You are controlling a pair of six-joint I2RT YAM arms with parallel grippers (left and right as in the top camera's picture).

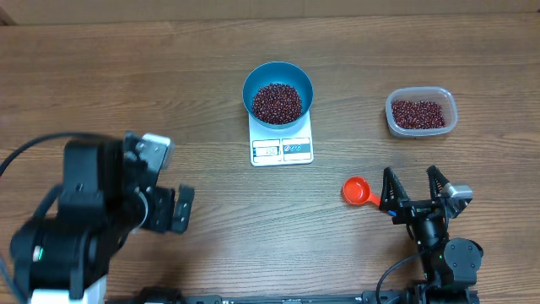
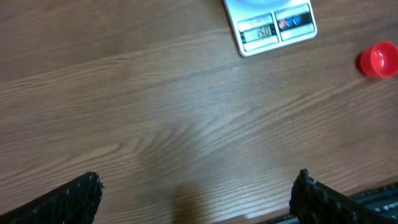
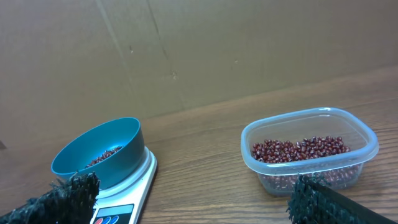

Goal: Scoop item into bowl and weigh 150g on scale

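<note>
Two arms sit at the near edge of the wooden bench [image 1: 211, 59], and neither one is holding anything; the left tool [image 1: 169, 181] hangs over bare wood with its jaws spread wide, and the left wrist view shows nothing between its dark fingers [image 2: 78, 196] but wood grain; the right tool [image 1: 412, 179] is just as released, fingers splayed apart and pointing toward the far side of the bench.

Now the good stuff; the blue bowl [image 1: 251, 83] sits right on the white scale [image 1: 282, 149], covering the far part of it, so only the display strip and label stick out toward the robot; a decent pile of dark red-brown beans [image 1: 278, 102] lies in the bottom of the bowl; the display is lit with digits, but they're too blurry for me to read.

Off to the right and well apart from the scale is a clear plastic tub [image 1: 452, 101] with more beans [image 1: 419, 114] spread thin across its bottom; the right wrist camera looks straight out between the two, bowl on the left, tub on the right.

Last thing, a little red scoop [image 1: 359, 192] lies on the bench just beside the right tool's left finger; can't tell whether they actually touch; looks empty from above.
</note>
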